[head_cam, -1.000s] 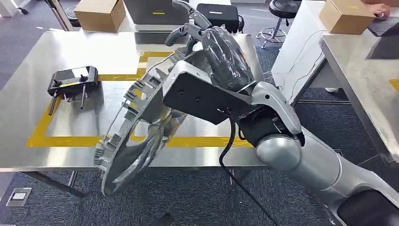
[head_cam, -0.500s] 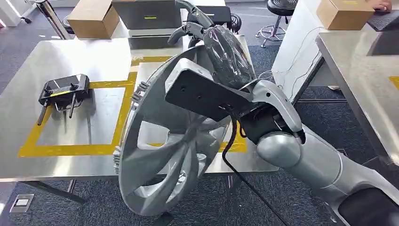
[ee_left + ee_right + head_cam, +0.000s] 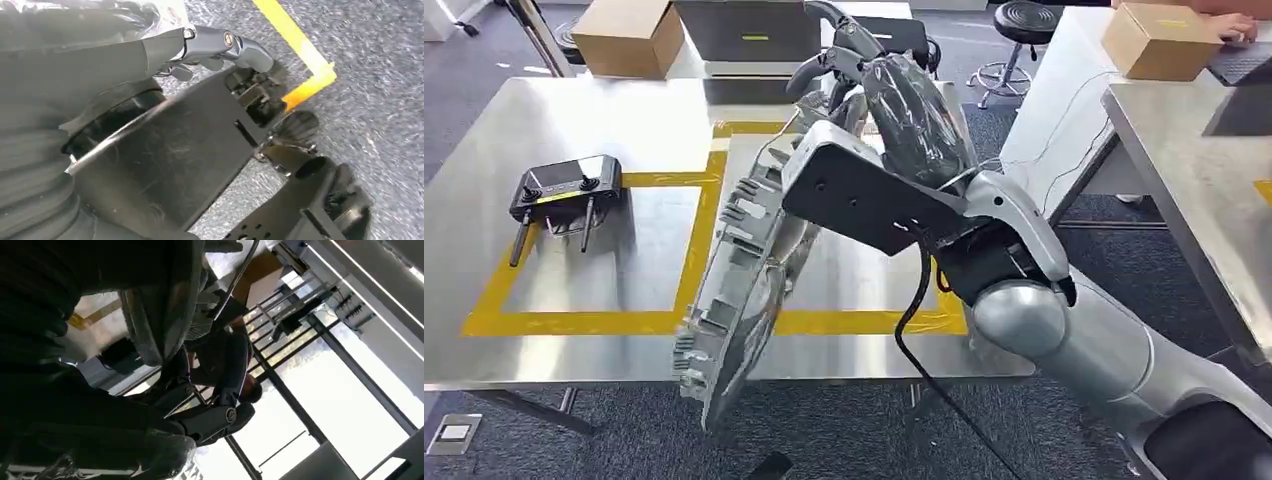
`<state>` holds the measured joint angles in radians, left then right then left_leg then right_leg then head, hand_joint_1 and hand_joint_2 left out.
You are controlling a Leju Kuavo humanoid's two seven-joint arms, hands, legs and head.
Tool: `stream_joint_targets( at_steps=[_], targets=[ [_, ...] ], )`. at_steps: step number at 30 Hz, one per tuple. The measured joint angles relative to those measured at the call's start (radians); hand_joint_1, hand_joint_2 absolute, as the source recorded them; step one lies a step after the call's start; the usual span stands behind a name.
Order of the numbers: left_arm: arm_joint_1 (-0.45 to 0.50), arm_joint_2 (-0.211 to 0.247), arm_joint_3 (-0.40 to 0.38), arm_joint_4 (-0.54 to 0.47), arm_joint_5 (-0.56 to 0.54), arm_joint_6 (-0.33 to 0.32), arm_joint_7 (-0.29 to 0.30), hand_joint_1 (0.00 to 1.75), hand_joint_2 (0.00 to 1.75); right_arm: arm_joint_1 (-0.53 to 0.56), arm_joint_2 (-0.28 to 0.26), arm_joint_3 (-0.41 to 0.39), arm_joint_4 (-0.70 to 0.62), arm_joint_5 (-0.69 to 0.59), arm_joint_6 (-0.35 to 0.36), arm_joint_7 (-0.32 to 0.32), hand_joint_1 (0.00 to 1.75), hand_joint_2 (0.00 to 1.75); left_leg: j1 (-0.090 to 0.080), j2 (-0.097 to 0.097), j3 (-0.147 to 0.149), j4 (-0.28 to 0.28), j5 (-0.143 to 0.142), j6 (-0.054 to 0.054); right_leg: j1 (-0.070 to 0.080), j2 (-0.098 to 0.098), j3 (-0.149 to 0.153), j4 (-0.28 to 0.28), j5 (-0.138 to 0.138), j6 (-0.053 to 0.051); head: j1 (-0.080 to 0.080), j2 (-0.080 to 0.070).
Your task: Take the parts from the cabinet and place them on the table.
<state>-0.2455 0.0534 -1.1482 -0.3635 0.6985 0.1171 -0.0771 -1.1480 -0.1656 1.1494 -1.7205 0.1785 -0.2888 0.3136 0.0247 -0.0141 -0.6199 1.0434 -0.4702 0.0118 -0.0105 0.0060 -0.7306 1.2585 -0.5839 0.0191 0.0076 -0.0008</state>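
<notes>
A silver wheel cover [image 3: 742, 272] hangs tilted and nearly edge-on over the steel table [image 3: 594, 110], its ribbed back rim facing the left. Its lower edge dips past the table's front edge. My right hand [image 3: 861, 68], wrapped in clear plastic, grips the cover's upper rim above the yellow tape outline [image 3: 574, 320]. In the right wrist view the cover's rim [image 3: 160, 310] lies against my right hand [image 3: 210, 420]. My left hand [image 3: 215, 42] hangs over grey carpet with a yellow floor line [image 3: 300, 45], holding nothing, thumb stretched out.
A black remote controller [image 3: 564, 190] lies on the table inside the tape outline. Cardboard boxes [image 3: 629, 35] [image 3: 1159, 40] stand at the back. A second steel table [image 3: 1214, 150] is on the right, with a person's hand [image 3: 1239, 25] at a keyboard. A stool [image 3: 1024, 20] stands behind.
The wheel cover has swung in my right hand, from its spoked face toward me half a second ago to nearly edge-on now. The view has shifted slightly.
</notes>
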Motion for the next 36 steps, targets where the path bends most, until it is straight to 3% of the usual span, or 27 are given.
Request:
stream_joint_targets(
  at_steps=[1, 2, 3, 5, 6, 7, 10, 12, 13, 15, 16, 17, 18, 19, 21, 23, 26, 28, 31, 32, 33, 34, 36],
  targets=[
    [0.001, 0.0, 0.0, 0.0, 0.0, 0.0, 0.0, 0.0, 1.75, 0.003, -0.001, 0.0, 0.0, 0.0, 0.0, 0.0, 1.75, 1.75, 0.0, 0.0, 0.0, 0.0, -0.001, 0.001, -0.001, 0.0, -0.038, 0.061, -0.012, 0.003, 0.001, 0.0],
    [0.002, 0.0, 0.0, 0.0, 0.0, 0.0, 0.0, 0.0, 1.75, 0.005, -0.003, 0.0, 0.0, 0.0, 0.0, 0.0, 1.75, 1.75, 0.0, 0.0, 0.002, 0.001, -0.003, 0.001, -0.002, 0.0, -0.053, 0.076, 0.0, 0.003, 0.002, 0.0],
    [0.003, 0.0, 0.0, 0.0, 0.0, 0.0, 0.0, 0.0, 1.75, 0.005, -0.003, 0.0, 0.0, 0.0, 0.0, 0.0, 1.75, 1.75, 0.0, -0.001, 0.005, 0.001, -0.005, 0.0, -0.002, 0.0, -0.045, 0.045, 0.035, 0.001, 0.004, 0.0],
    [0.003, -0.001, 0.0, 0.0, 0.0, 0.0, 0.0, 0.0, 1.75, 0.002, -0.003, -0.001, 0.0, 0.0, 0.0, 0.0, 1.75, 1.75, 0.0, -0.004, 0.017, 0.0, -0.012, -0.004, -0.001, 0.0, 0.022, -0.117, 0.136, -0.007, 0.008, 0.0],
    [0.003, -0.002, 0.0, 0.0, 0.0, 0.0, 0.0, 0.0, 1.75, 0.002, -0.003, -0.002, 0.0, 0.0, 0.0, 0.0, 1.75, 1.75, 0.0, -0.004, 0.021, -0.001, -0.017, -0.008, 0.001, 0.0, 0.057, -0.202, 0.169, -0.015, 0.01, 0.0],
    [0.001, -0.002, 0.0, 0.0, 0.0, 0.0, 0.0, 0.0, 1.75, 0.002, -0.004, -0.001, 0.0, 0.0, -0.001, 0.0, 1.75, 1.75, -0.006, -0.004, 0.018, -0.001, -0.018, -0.015, 0.009, 0.0, 0.069, -0.213, 0.154, -0.02, 0.009, 0.0],
    [0.003, -0.003, 0.0, 0.0, 0.0, -0.002, 0.0, 0.0, 1.75, 0.002, -0.005, -0.002, 0.001, 0.0, -0.001, 0.001, 1.75, 1.75, 0.0, -0.003, 0.021, -0.011, -0.017, -0.032, 0.012, 0.002, 0.069, -0.222, 0.145, -0.033, 0.01, 0.0],
    [0.002, -0.003, 0.0, 0.0, 0.0, -0.002, 0.0, 0.0, 1.75, 0.002, -0.004, -0.003, 0.002, 0.0, -0.001, 0.001, 1.75, 1.75, -0.001, 0.001, 0.022, -0.004, -0.029, -0.041, 0.003, 0.0, 0.088, -0.245, 0.151, -0.044, 0.007, 0.0],
    [0.001, -0.003, 0.0, 0.0, 0.0, -0.002, 0.0, 0.0, 1.75, 0.0, -0.003, -0.003, 0.002, 0.0, -0.001, 0.0, 1.75, 1.75, -0.001, 0.002, 0.01, 0.034, -0.053, -0.043, 0.003, -0.002, 0.097, -0.249, 0.149, -0.051, 0.002, 0.0],
    [0.002, -0.002, 0.0, 0.0, 0.0, -0.001, 0.0, 0.0, 1.75, 0.001, -0.004, -0.003, 0.002, 0.0, -0.001, 0.0, 1.75, 1.75, -0.001, 0.002, -0.059, 0.183, -0.116, -0.046, 0.004, -0.004, 0.105, -0.248, 0.143, -0.059, -0.005, 0.0],
    [0.003, -0.001, 0.0, 0.0, 0.0, -0.001, 0.0, 0.0, 1.75, 0.004, -0.004, -0.003, 0.002, 0.0, -0.001, 0.0, 1.75, 1.75, -0.001, 0.002, -0.096, 0.251, -0.137, -0.048, 0.005, -0.003, 0.106, -0.247, 0.14, -0.06, -0.006, 0.0],
    [0.005, -0.001, 0.0, 0.0, 0.0, -0.001, 0.001, 0.0, 1.75, 0.005, -0.003, -0.002, 0.002, 0.0, -0.001, 0.0, 1.75, 1.75, -0.001, 0.002, -0.119, 0.282, -0.135, -0.049, 0.005, -0.002, 0.108, -0.244, 0.136, -0.06, -0.007, 0.0],
    [0.006, 0.0, 0.0, 0.0, 0.0, -0.001, 0.0, 0.0, 1.75, 0.005, -0.003, -0.002, 0.002, 0.0, -0.001, 0.0, 1.75, 1.75, -0.001, 0.002, -0.116, 0.263, -0.103, -0.049, 0.005, 0.001, 0.112, -0.241, 0.131, -0.059, -0.008, 0.0],
    [0.005, 0.0, 0.0, 0.0, 0.0, -0.001, 0.0, 0.0, 1.75, 0.005, -0.003, -0.002, 0.002, 0.0, -0.001, 0.0, 1.75, 1.75, -0.001, 0.003, -0.096, 0.206, -0.058, -0.048, 0.005, 0.002, 0.116, -0.237, 0.125, -0.056, -0.01, 0.0],
    [0.005, 0.001, 0.0, 0.0, 0.0, -0.001, 0.0, 0.0, 1.75, 0.004, -0.003, -0.002, 0.002, 0.0, -0.001, 0.0, 1.75, 1.75, -0.001, 0.003, -0.031, 0.042, 0.036, -0.04, 0.004, 0.004, 0.127, -0.226, 0.109, -0.05, -0.014, 0.0],
    [0.002, 0.001, 0.0, 0.0, 0.0, -0.001, 0.0, 0.0, 1.75, 0.002, -0.003, -0.002, 0.002, 0.0, -0.001, 0.0, 1.75, 1.75, -0.008, 0.003, -0.002, 0.007, 0.006, -0.029, 0.01, 0.006, 0.12, -0.218, 0.104, -0.038, -0.015, 0.0],
    [0.004, 0.002, 0.0, 0.0, 0.0, -0.001, 0.002, 0.0, 1.75, 0.003, -0.004, -0.003, 0.002, 0.0, -0.002, 0.001, 1.75, 1.75, -0.009, 0.0, -0.006, 0.004, 0.005, -0.013, 0.008, 0.002, 0.119, -0.224, 0.106, -0.022, -0.015, 0.0],
    [0.001, 0.002, 0.0, 0.0, 0.0, -0.001, 0.001, 0.0, 1.75, 0.001, -0.004, -0.006, 0.001, 0.0, -0.002, 0.0, 1.75, 1.75, 0.0, 0.001, 0.002, -0.005, 0.006, -0.004, 0.007, 0.001, 0.105, -0.188, 0.08, -0.01, -0.007, 0.0],
    [0.0, 0.0, 0.0, 0.0, 0.0, -0.001, 0.0, 0.0, 1.75, 0.004, -0.004, -0.007, 0.001, 0.0, -0.002, 0.0, 1.75, 1.75, 0.0, 0.002, 0.003, -0.005, 0.002, 0.003, -0.001, 0.0, -0.015, 0.031, -0.008, 0.002, 0.004, 0.0],
    [0.001, 0.0, 0.0, 0.0, 0.0, -0.001, 0.0, 0.0, 1.75, 0.006, -0.006, -0.007, 0.002, 0.0, -0.002, 0.0, 1.75, 1.75, 0.0, 0.002, 0.004, -0.004, 0.001, 0.004, -0.002, 0.0, -0.045, 0.076, -0.01, 0.004, 0.005, 0.0],
    [0.003, 0.0, 0.0, 0.0, 0.0, -0.001, 0.0, 0.0, 1.75, 0.008, -0.007, -0.007, 0.002, 0.0, -0.002, 0.0, 1.75, 1.75, 0.0, 0.002, 0.006, -0.004, -0.001, 0.003, -0.003, 0.0, -0.05, 0.071, 0.011, 0.004, 0.006, 0.0],
    [0.003, 0.0, 0.0, 0.0, 0.0, -0.001, 0.0, 0.0, 1.75, 0.008, -0.007, -0.007, 0.002, 0.0, -0.002, 0.0, 1.75, 1.75, 0.0, 0.0, 0.009, -0.004, -0.004, 0.001, -0.004, 0.0, -0.035, 0.024, 0.052, 0.002, 0.008, 0.0],
    [0.002, -0.001, 0.0, 0.0, 0.0, -0.001, 0.0, 0.0, 1.75, 0.006, -0.007, -0.008, 0.002, 0.0, -0.002, 0.0, 1.75, 1.75, 0.0, -0.003, 0.022, -0.004, -0.013, -0.005, -0.003, -0.001, 0.047, -0.165, 0.16, -0.007, 0.012, 0.0]
  ],
)
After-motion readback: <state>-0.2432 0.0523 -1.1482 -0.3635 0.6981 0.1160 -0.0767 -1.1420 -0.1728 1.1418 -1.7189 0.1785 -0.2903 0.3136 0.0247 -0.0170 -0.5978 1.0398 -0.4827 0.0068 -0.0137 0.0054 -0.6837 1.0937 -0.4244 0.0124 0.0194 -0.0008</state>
